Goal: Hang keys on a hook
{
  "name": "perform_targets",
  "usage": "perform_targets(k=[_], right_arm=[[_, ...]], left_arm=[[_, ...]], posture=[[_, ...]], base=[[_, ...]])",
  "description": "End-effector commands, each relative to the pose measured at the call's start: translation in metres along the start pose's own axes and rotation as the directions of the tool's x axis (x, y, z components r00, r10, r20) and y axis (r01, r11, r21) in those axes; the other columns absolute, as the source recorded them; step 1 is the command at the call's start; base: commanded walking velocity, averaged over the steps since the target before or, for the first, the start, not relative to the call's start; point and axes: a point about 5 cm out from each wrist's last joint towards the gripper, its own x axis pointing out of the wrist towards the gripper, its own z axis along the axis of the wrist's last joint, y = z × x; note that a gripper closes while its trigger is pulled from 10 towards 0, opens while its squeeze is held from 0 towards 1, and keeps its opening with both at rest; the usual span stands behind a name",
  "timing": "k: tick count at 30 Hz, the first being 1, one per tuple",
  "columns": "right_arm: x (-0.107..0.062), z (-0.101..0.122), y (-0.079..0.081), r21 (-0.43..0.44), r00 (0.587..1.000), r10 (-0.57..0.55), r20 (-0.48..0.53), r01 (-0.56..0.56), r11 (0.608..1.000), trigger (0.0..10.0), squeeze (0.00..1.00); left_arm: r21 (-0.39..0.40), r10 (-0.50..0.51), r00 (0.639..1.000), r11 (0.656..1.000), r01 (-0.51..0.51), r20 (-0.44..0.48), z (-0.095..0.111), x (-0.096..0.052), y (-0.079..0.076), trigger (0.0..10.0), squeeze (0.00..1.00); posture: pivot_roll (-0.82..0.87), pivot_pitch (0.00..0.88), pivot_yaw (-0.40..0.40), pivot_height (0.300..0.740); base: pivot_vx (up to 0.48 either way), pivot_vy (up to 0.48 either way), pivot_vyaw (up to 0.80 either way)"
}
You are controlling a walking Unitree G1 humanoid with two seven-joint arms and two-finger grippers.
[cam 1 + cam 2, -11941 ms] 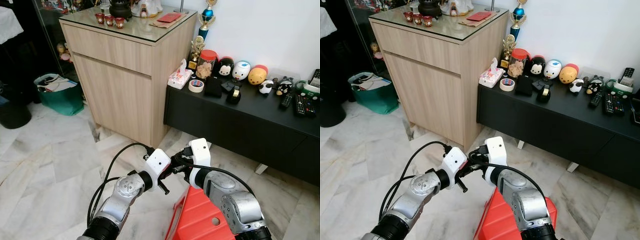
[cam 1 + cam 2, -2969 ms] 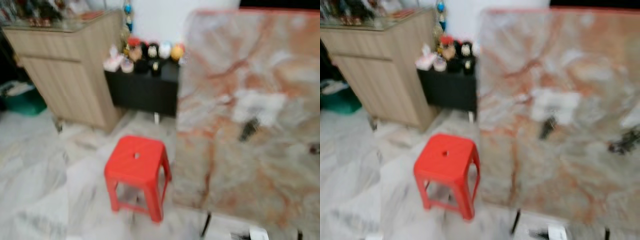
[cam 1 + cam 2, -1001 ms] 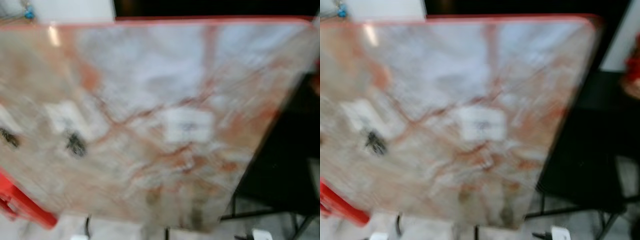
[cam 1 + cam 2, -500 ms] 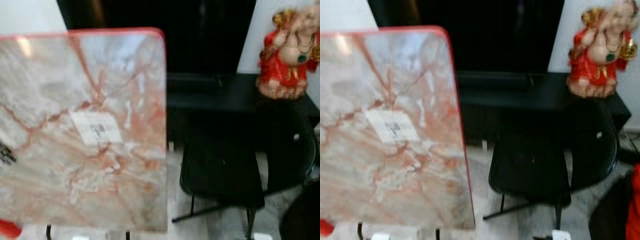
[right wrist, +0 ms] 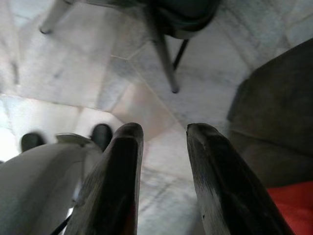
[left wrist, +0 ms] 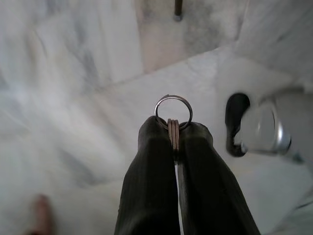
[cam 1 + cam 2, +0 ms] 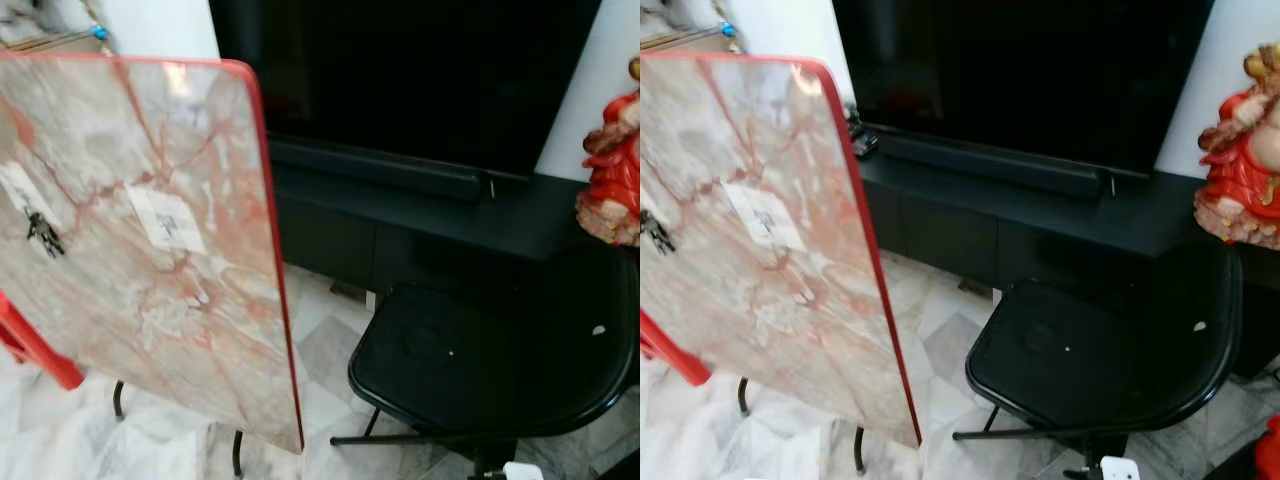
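In the left wrist view my left gripper is shut on the keys, pinching their flat blades between its black fingers. The silver key ring stands out past the fingertips over pale marble floor. In the right wrist view my right gripper hangs open with nothing between its fingers, pointing down at the floor.
A folded table with a red-rimmed marble-pattern top leans upright at the left. A black folding chair stands at the right before a low black cabinet bearing a large dark screen. A red figurine sits at the far right.
The head camera has swung back to the left: the marble tabletop fills less of the left side, and the figurine has slid to the right edge. The picture is sharper.
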Motion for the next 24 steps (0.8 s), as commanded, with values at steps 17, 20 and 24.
perform_targets(k=[17,20,24], right_arm=[[0.000,0.000,-0.002,-0.060,1.000,0.011,-0.012,-0.011,0.998,10.0,0.00],[-0.001,-0.001,-0.004,-0.093,1.000,0.011,-0.019,-0.013,0.996,10.0,0.00],[-0.001,-0.002,-0.006,-0.093,1.000,0.009,-0.020,-0.011,0.996,10.0,0.00]], left_arm=[[0.013,0.097,0.694,0.988,-0.152,0.713,0.166,-0.028,-0.011,10.0,0.00],[0.043,0.059,0.598,0.987,-0.154,0.799,0.180,-0.044,-0.029,10.0,0.00],[0.052,0.028,0.547,0.990,-0.130,0.837,0.182,-0.057,-0.043,10.0,0.00]], posture=[[0.02,0.000,-0.024,0.737],[0.03,0.000,-0.028,0.737],[0.03,0.000,-0.031,0.737]], base=[[0.000,0.000,0.00],[0.000,0.000,0.00],[0.000,0.000,0.00]])
